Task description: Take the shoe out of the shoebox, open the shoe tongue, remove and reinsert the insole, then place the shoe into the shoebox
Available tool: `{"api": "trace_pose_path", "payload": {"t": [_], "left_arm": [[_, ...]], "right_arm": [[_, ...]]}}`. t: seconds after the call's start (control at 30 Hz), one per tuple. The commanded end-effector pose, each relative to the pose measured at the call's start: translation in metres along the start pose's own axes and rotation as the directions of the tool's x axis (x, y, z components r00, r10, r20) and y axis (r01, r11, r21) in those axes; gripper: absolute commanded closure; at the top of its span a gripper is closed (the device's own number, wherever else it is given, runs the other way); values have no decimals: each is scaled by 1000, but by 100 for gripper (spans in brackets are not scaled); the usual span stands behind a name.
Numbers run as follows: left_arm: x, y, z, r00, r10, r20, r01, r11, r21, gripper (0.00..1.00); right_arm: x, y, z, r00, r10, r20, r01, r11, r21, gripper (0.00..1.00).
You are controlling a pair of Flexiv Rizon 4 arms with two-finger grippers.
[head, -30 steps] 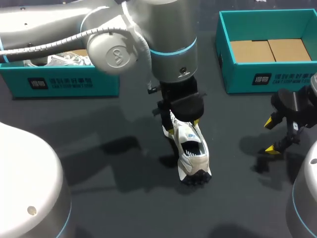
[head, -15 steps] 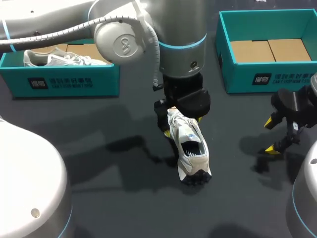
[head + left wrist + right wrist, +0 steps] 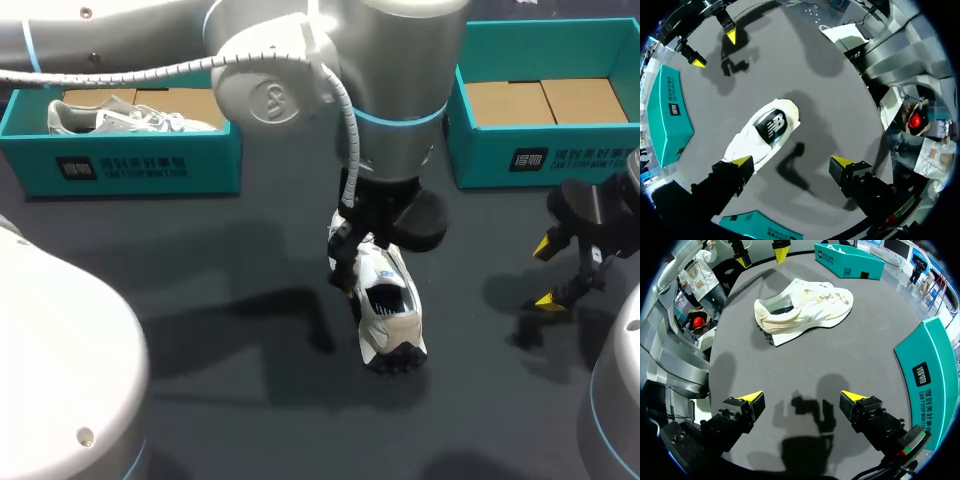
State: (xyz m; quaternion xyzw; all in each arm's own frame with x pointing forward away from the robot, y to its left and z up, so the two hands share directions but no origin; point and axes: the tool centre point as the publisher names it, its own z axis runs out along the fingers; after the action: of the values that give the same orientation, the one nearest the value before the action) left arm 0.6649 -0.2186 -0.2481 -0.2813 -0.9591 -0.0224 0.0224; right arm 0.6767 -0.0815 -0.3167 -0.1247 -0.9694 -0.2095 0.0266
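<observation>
A white shoe [image 3: 388,305] rests on the dark table near the middle, its opening facing up. My left gripper [image 3: 362,252] hangs just above the shoe's far end, open and holding nothing. In the left wrist view the shoe [image 3: 765,132] lies below and ahead of the left gripper [image 3: 792,161], close to one finger and apart from both. My right gripper [image 3: 565,270] stands open at the table's right side, empty. From the right wrist view the shoe [image 3: 805,310] lies well ahead of the right gripper [image 3: 801,396].
A teal shoebox [image 3: 120,165] at the back left holds another pale shoe [image 3: 120,118]. A second teal shoebox [image 3: 545,150] at the back right shows only its cardboard bottom. Bare table lies between the shoe and my right gripper.
My left gripper has opened wider above the shoe's far end. The shoe stays where it was. The right arm has not moved.
</observation>
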Motion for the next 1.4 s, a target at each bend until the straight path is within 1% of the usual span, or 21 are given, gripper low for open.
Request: {"api": "trace_pose_path", "payload": {"t": [0.03,0.1,0.17,0.2,0.27,0.6,0.63,0.7,0.73,0.8,0.87,0.97,1.03,1.1,1.2,1.4], "left_arm": [[-1,-13,5,991,-131,-19,129,989,-71,0],[1,-19,10,993,-114,-33,113,993,-20,0],[2,-23,14,995,-91,-44,93,995,46,0],[3,-26,16,992,-110,-63,115,990,80,0],[2,-28,16,989,-96,-112,110,986,126,0],[2,-28,16,989,-96,-112,110,986,126,0],[4,-31,20,988,-122,-96,132,986,102,0],[7,-34,27,981,-174,-86,184,975,127,0],[8,-36,31,977,-202,-69,209,970,120,0],[11,-38,37,968,-240,-74,248,960,129,0],[15,-43,42,954,-296,-55,300,947,112,0],[17,-50,49,940,-339,-45,342,933,108,0],[17,-52,53,930,-365,-54,369,922,121,0],[15,-53,58,913,-404,-49,407,906,118,0],[10,-57,65,897,-433,-85,441,887,134,0],[4,-64,75,856,-512,-65,516,844,143,0]], "right_arm": [[2,-1,0,1000,-1,3,1,1000,0,0],[2,-1,0,1000,-1,3,1,1000,0,0],[2,-1,0,1000,-1,3,1,1000,0,0],[2,-1,0,1000,-1,3,1,1000,0,0],[2,-1,0,1000,-1,3,1,1000,0,0],[2,-1,0,1000,-1,3,1,1000,0,0],[2,-1,0,1000,-1,3,1,1000,0,0],[2,-1,0,1000,-1,3,1,1000,0,0],[2,-1,0,1000,-1,3,1,1000,0,0],[2,-1,0,1000,-1,3,1,1000,0,0],[2,-1,0,1000,-1,3,1,1000,0,0],[2,-1,0,1000,-1,3,1,1000,0,0],[2,-1,0,1000,-1,3,1,1000,0,0],[2,-1,0,1000,-1,3,1,1000,0,0],[2,-1,0,1000,-1,3,1,1000,0,0],[2,-1,0,1000,-1,3,1,1000,0,0]]}}
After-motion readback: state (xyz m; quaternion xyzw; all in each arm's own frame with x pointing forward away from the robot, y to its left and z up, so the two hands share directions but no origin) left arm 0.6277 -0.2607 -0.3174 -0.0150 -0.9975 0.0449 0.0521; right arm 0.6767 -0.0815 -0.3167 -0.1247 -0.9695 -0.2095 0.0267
